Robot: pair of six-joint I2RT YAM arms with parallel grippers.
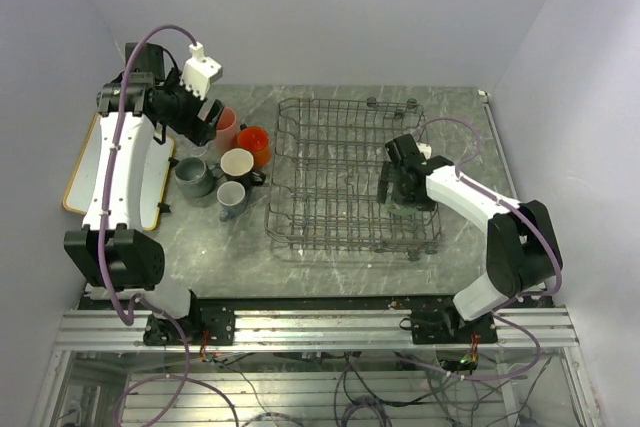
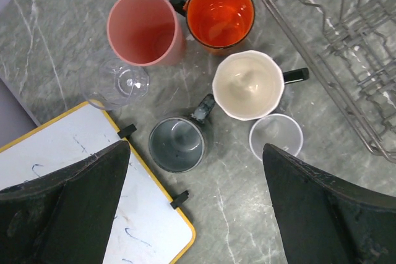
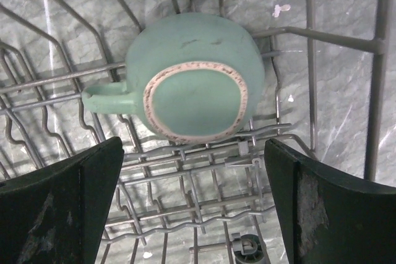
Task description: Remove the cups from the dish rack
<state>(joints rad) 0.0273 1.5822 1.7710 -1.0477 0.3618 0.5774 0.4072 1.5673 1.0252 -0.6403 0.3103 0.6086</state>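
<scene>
Hovering over the mint-green mug [image 3: 198, 60], which lies bottom-up inside the dish rack [image 1: 345, 100] toward its right side, the right gripper [image 3: 193, 171] has its fingers wide apart and empty. Left of the rack, the left gripper [image 2: 195, 153], equally spread and empty, hangs above the pink tumbler [image 2: 143, 27], the orange mug [image 2: 219, 13] and four other cups [image 2: 177, 144] on the worktop [image 2: 62, 29].

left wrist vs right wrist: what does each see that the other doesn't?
Left wrist only: standing on the table, a pink tumbler, orange mug, black mug with cream inside, grey mug, clear glass and small pale cup, plus the white board. Right wrist only: a green mug upside down in the dish rack. Both: rack wire and the grey stone table.
</scene>
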